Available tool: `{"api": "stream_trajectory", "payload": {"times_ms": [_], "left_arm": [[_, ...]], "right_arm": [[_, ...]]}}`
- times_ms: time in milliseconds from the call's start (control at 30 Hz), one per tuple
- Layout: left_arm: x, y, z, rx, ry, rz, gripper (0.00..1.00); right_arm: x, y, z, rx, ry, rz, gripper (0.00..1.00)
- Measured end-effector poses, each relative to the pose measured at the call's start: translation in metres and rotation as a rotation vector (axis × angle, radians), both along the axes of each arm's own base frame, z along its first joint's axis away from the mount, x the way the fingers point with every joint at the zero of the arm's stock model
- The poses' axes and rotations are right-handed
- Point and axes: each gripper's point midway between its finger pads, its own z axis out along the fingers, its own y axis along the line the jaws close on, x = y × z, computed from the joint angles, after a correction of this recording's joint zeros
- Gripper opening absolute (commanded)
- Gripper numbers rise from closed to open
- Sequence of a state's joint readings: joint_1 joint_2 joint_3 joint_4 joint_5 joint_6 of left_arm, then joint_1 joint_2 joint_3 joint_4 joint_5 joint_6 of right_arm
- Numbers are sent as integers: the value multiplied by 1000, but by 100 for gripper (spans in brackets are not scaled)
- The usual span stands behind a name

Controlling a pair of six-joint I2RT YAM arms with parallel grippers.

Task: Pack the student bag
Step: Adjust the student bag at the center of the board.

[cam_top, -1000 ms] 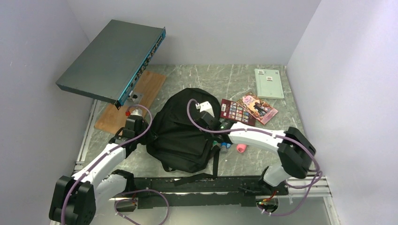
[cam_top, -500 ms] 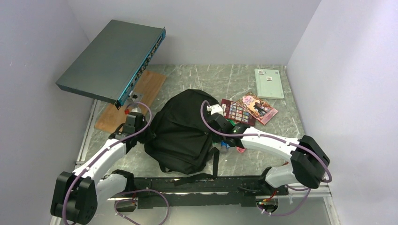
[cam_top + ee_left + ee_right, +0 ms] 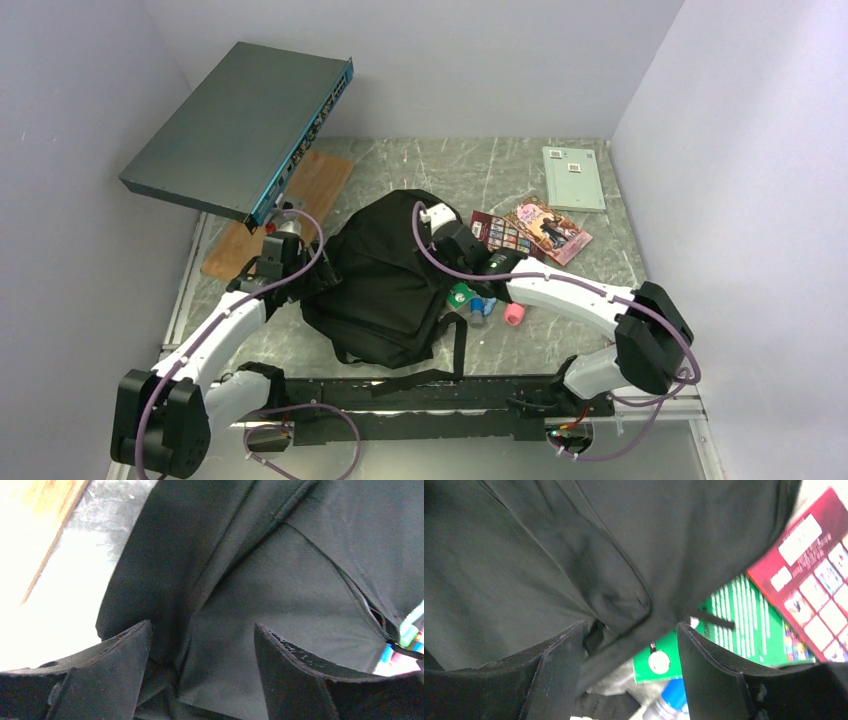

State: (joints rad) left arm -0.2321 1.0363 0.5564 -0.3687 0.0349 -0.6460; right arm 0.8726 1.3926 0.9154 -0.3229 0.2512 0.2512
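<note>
The student bag (image 3: 385, 285), a big black soft backpack, lies in the middle of the table, straps trailing toward the near edge. My left gripper (image 3: 316, 276) sits at its left side. In the left wrist view the left gripper (image 3: 202, 630) stands open over black bag fabric (image 3: 260, 580), with a fold lying loose between the fingers. My right gripper (image 3: 446, 258) is at the bag's right edge. In the right wrist view the right gripper (image 3: 631, 627) is open, a hem of the bag (image 3: 624, 615) crossing the gap without being pinched.
Beside the bag's right edge lie a green packet (image 3: 460, 295), a blue-capped bottle (image 3: 479, 311) and a pink item (image 3: 514, 314). Two books (image 3: 505, 238) (image 3: 548, 230) and a pale box (image 3: 573, 177) lie further back right. A grey rack unit (image 3: 240, 125) overhangs a wooden board (image 3: 290, 205) at left.
Both grippers have gone from shut to open, letting go of the bag fabric. The bag has sagged lower and a little to the left. The right wrist drew back leftward.
</note>
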Motion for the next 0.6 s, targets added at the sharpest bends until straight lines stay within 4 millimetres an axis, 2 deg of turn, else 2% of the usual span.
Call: {"api": "stream_trajectory", "payload": {"times_ms": [167, 300, 433, 533, 600], "left_arm": [[-4, -11, 16, -51, -34, -58, 99], [-11, -26, 30, -100, -68, -113, 100], [-21, -48, 37, -148, -74, -183, 93], [-29, -64, 32, -177, -34, -233, 89], [-33, -70, 27, -177, -8, -246, 89]], "right_arm": [[17, 36, 12, 40, -21, 82, 74], [31, 62, 7, 46, -18, 126, 72], [35, 69, -14, -2, 7, 142, 56], [35, 69, -27, -31, 22, 139, 47], [36, 68, -31, -42, 24, 134, 37]]}}
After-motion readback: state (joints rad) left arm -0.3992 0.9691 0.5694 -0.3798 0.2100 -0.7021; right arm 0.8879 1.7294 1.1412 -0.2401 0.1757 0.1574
